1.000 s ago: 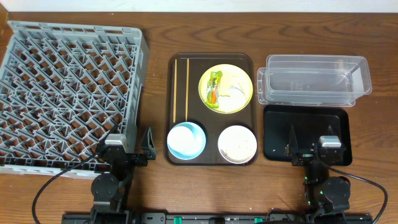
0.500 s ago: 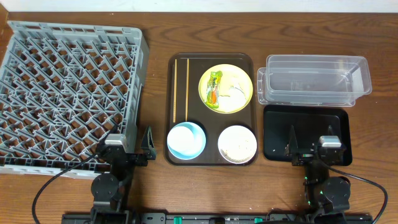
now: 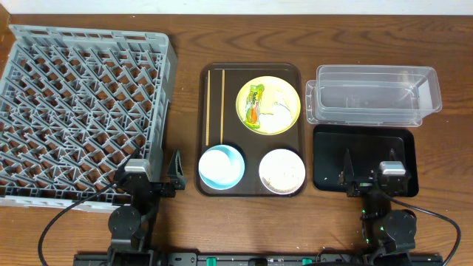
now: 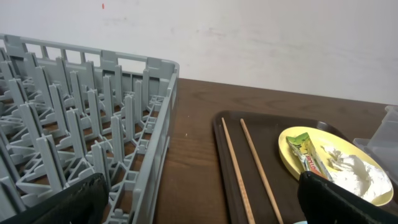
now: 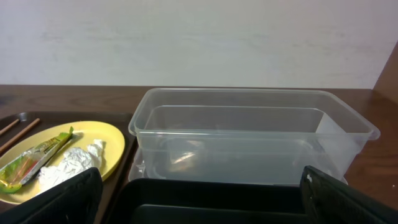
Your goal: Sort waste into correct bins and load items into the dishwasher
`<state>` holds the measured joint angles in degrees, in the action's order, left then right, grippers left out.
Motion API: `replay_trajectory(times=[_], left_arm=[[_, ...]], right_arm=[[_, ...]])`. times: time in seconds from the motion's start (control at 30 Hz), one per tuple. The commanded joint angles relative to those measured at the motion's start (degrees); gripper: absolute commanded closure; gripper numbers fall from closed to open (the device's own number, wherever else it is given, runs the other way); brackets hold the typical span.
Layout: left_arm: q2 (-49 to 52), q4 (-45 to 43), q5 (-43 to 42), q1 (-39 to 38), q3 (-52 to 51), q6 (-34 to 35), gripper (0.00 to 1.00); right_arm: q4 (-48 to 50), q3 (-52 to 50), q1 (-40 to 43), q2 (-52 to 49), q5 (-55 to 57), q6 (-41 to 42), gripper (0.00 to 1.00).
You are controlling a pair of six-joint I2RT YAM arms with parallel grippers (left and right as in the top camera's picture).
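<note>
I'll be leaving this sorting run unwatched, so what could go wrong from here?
The snack wrapper and crumpled tissue lie side by side on the yellow plate; pinching one may drag the other.
The chopsticks lie flat on the brown tray, thin and likely hard to pinch.
The white bowl holds rice scraps that could spill if lifted tilted.

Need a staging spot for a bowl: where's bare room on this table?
Free: the table between dish rack and brown tray; the wood along the brown tray's near edge; the black tray's far half. Crowded: the brown tray, filled by yellow plate, blue bowl, white bowl and chopsticks.
</note>
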<state>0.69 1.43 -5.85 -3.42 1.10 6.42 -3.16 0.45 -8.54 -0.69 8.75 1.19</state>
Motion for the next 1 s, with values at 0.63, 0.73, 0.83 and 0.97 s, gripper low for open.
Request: replay_trajectory(times=[0.63, 0.73, 0.83, 0.97], left_arm=[[-0.3, -1.3, -2.7, 0.1, -0.9, 0.6, 0.03], [-0.3, -11.2, -7.8, 0.1, -0.8, 0.6, 0.02], [0.4, -16.1, -8.0, 0.1, 2.0, 0.6, 0.03], [8.8, -9.3, -8.2, 0.1, 14.0, 0.6, 0.02]], right_arm=[[0.5, -0.1, 0.7, 0.2, -15.2, 13.6, 0.01], [4.8, 1.0, 0.7, 0.0, -25.0, 14.2, 0.01], [5.0, 5.9, 0.7, -1.6, -30.5, 14.3, 0.01], [-2.6, 20.0, 0.7, -11.9, -35.0, 14.2, 0.01]])
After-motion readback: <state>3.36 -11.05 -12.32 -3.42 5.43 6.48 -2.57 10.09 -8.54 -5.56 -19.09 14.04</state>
